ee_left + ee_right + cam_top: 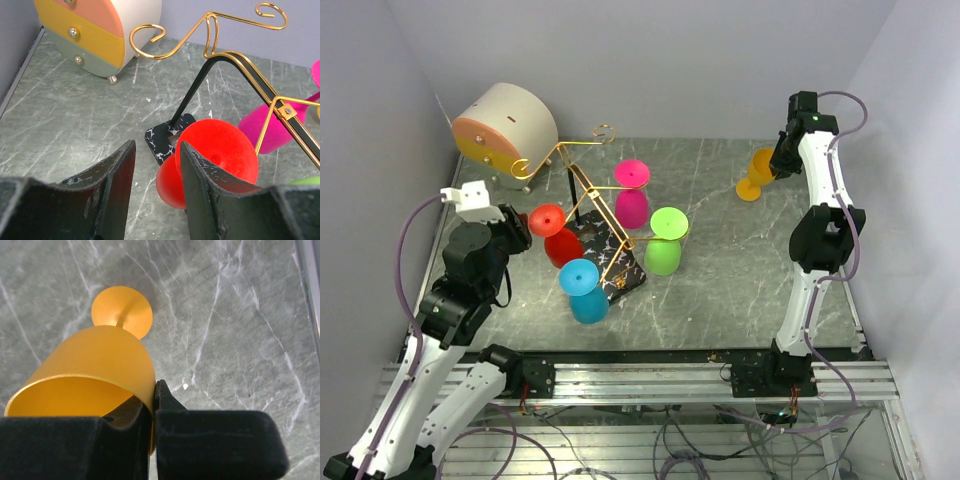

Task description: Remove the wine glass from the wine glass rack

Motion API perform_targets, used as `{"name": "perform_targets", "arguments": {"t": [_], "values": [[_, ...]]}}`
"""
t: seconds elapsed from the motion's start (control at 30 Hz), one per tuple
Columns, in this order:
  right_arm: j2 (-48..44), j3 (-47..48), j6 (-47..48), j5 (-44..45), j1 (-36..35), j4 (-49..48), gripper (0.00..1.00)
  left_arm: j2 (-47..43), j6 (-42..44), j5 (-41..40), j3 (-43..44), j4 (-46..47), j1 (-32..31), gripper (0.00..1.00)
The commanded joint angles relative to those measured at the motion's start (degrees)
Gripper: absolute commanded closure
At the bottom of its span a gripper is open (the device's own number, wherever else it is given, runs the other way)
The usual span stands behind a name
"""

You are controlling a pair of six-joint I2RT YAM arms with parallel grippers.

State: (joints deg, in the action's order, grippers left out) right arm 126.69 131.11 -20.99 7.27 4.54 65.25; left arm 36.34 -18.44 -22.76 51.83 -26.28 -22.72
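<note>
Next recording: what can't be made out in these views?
Left wrist view: the red glass bowl is partly behind a finger of the left gripper; the green glass is cut by the right edge; the blue glass is out of frame.
Right wrist view: the right gripper pinches the orange glass rim; whether its foot touches the table is unclear.
Top view: that gripper's fingers are too small and dark.

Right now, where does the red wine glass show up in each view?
Top external: red wine glass left of centre, at the left side of the wine glass rack.
Left wrist: lower right, partly behind one finger.
Right wrist: absent; only the orange wine glass.
Shared landmark: grey veined tabletop.
</note>
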Motion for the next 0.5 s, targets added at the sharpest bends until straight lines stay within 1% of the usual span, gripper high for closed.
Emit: {"name": "perform_targets", "arguments": {"t": [0.0, 0.17, 0.27, 0.3, 0.33, 0.43, 0.47], "values": [[1.1, -2.7, 0.7, 1.1, 0.1, 0.9, 1.0, -2.9, -0.3, -2.4, -0.8, 0.4, -0.2, 0.49], [0.9, -5.2, 0.5, 1.6, 0.1, -0.2, 1.0, -4.6, -1.0, -3.8, -1.1, 0.1, -0.2, 0.48], [0.9, -6.4, 0.5, 1.5, 0.1, -0.7, 1.0, -5.2, -1.1, -4.0, -1.4, 0.2, -0.2, 0.45], [0.8, -6.7, 0.6, 1.4, 0.1, -0.9, 0.98, -5.2, -1.1, -4.1, -1.2, 0.2, -0.2, 0.44], [0.7, -6.9, 0.6, 1.3, 0.1, -1.1, 0.96, -5.0, -1.3, -4.3, -1.2, 0.0, -0.2, 0.41], [0.0, -7.0, 0.6, 1.3, 0.0, -1.7, 0.84, -4.5, -1.6, -4.8, -0.9, -0.4, -0.2, 0.34], [-0.4, -6.6, 0.6, 1.3, 0.0, -1.7, 0.82, -4.5, -1.6, -4.9, -0.8, -0.5, -0.2, 0.32]]}}
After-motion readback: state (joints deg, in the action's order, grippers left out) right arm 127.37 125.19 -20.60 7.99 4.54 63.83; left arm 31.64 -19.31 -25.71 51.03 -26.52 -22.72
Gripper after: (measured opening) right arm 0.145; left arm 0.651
